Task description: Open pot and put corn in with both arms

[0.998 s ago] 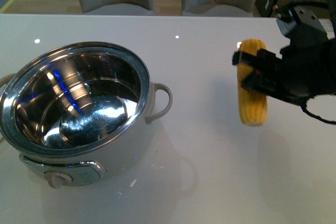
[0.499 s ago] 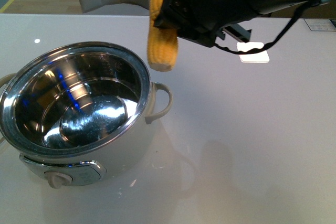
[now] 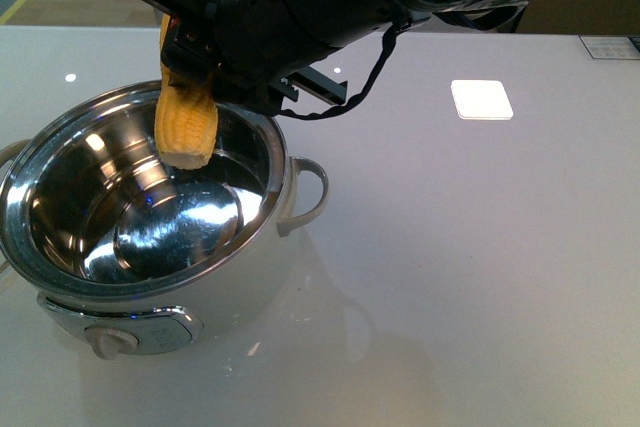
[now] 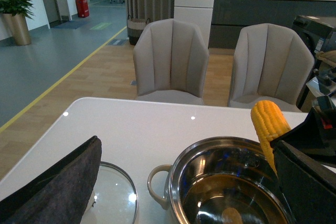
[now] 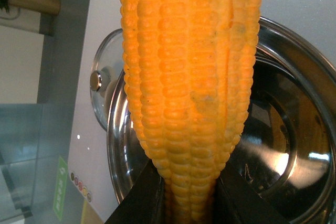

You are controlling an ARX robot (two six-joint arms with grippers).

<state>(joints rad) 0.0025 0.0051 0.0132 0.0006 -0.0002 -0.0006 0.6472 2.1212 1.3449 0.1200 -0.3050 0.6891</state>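
Note:
The pot (image 3: 240, 277) stands open at the left of the white table, its steel inside bare. My right gripper (image 3: 192, 55) is shut on the corn (image 3: 187, 127) and holds it upright over the pot's far rim, lower end just inside the mouth. In the right wrist view the corn (image 5: 191, 77) fills the middle between the black jaws of the gripper (image 5: 189, 198), with the pot's rim (image 5: 294, 40) behind. The left wrist view shows the pot (image 4: 210, 182), the corn (image 4: 269, 121) and both dark fingers of my open left gripper.
The glass lid (image 4: 113, 192) lies on the table beside the pot's handle; it also shows in the right wrist view (image 5: 107, 85). A white square card (image 3: 481, 99) lies at the back right. Two grey chairs (image 4: 170, 59) stand past the table's far edge.
My right arm has carried the corn from the right side of the table leftwards and now holds it over the pot. The pot has not moved.

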